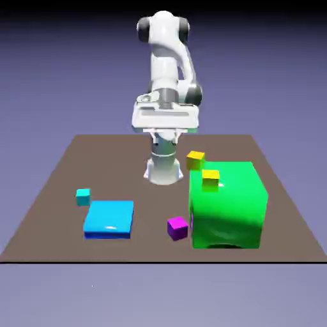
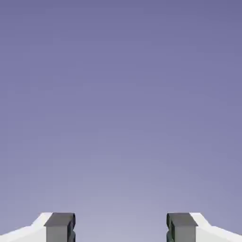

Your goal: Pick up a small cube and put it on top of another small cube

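Observation:
Several small cubes show in the exterior view. A yellow cube (image 1: 195, 159) rests on the table near the robot's base. A second yellow cube (image 1: 210, 179) sits on top of the big green block (image 1: 228, 205). A purple cube (image 1: 178, 227) lies just left of the green block's front, and a cyan cube (image 1: 83, 197) lies at the exterior view's left. My gripper (image 1: 165, 128) hangs high above the table, well away from every cube. In the hand view my gripper (image 2: 120, 228) is open: both grey fingertips (image 2: 60, 227) stand wide apart with only the backdrop between them.
A flat blue block (image 1: 109, 218) lies beside the cyan cube, toward the table's front. The tall green block takes up the exterior view's right side of the brown table (image 1: 57, 172).

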You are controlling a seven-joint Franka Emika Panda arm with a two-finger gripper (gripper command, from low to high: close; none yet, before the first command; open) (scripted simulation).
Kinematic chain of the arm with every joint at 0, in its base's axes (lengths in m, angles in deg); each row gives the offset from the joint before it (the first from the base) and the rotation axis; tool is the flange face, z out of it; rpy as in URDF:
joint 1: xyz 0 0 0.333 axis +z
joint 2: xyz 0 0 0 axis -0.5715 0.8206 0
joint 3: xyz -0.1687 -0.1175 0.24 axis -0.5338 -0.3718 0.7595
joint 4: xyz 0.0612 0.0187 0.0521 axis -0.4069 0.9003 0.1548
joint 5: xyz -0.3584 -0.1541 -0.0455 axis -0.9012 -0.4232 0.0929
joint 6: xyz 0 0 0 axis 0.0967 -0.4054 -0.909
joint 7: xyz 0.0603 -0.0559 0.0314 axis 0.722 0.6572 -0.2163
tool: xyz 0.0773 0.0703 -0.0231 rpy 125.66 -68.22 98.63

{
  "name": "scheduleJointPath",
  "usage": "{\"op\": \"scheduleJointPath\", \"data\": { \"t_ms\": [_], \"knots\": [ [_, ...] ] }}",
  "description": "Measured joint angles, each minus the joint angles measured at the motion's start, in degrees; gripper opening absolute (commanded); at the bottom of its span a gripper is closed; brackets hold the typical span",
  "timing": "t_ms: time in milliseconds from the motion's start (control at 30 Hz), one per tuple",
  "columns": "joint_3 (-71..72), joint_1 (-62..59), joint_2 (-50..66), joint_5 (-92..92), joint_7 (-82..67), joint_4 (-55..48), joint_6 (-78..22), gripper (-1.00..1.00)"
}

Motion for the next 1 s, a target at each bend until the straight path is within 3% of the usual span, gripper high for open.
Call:
{"op": "scheduleJointPath", "data": {
  "t_ms": [833,900,1000],
  "knots": [
    [-14.12,3.50,51.91,43.78,21.97,-27.90,-56.76,0.00],
    [-14.45,3.58,53.11,44.79,22.47,-28.54,-58.07,0.00],
    [-10.78,4.88,59.32,51.39,18.21,-27.57,-51.89,0.00]
  ]
}}
